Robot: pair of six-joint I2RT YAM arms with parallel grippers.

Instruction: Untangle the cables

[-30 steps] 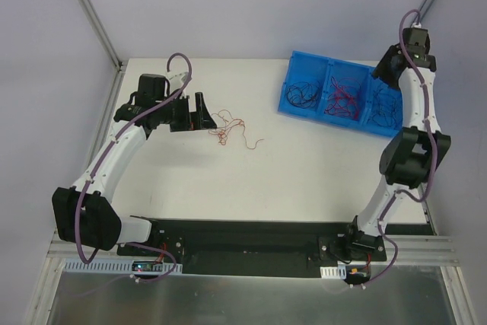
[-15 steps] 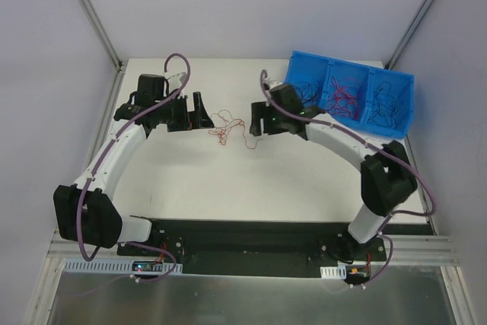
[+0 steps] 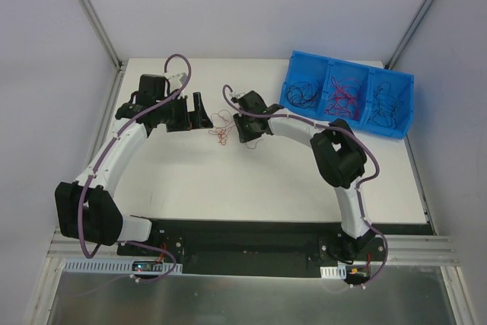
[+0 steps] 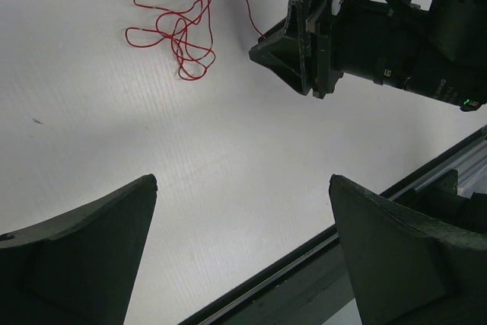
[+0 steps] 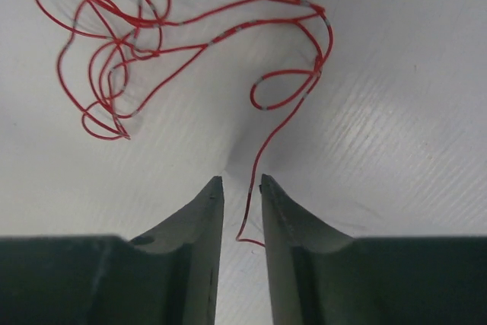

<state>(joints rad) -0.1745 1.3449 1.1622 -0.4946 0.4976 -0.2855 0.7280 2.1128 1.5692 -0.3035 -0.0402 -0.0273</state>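
A tangle of thin red cables (image 3: 224, 125) lies on the white table between the two grippers; it shows in the left wrist view (image 4: 183, 28) and the right wrist view (image 5: 152, 51). My right gripper (image 3: 245, 136) is down at the table on the tangle's right side. Its jaws (image 5: 241, 180) stand a narrow gap apart, and one loose red strand runs through that gap without being pinched. My left gripper (image 3: 204, 116) hovers just left of the tangle, wide open (image 4: 243, 180) and empty. The right gripper's fingers (image 4: 278, 55) show opposite it.
A blue three-compartment bin (image 3: 350, 65) stands at the back right, with black cables (image 3: 300, 95) in its outer compartments and red ones (image 3: 341, 100) in the middle. The table's black front rail (image 4: 319, 264) runs along its front edge, well away from the left gripper.
The right arm swung from above the bin across to the tangle and came down on its loose end, its jaws narrowing. The left arm has not moved.
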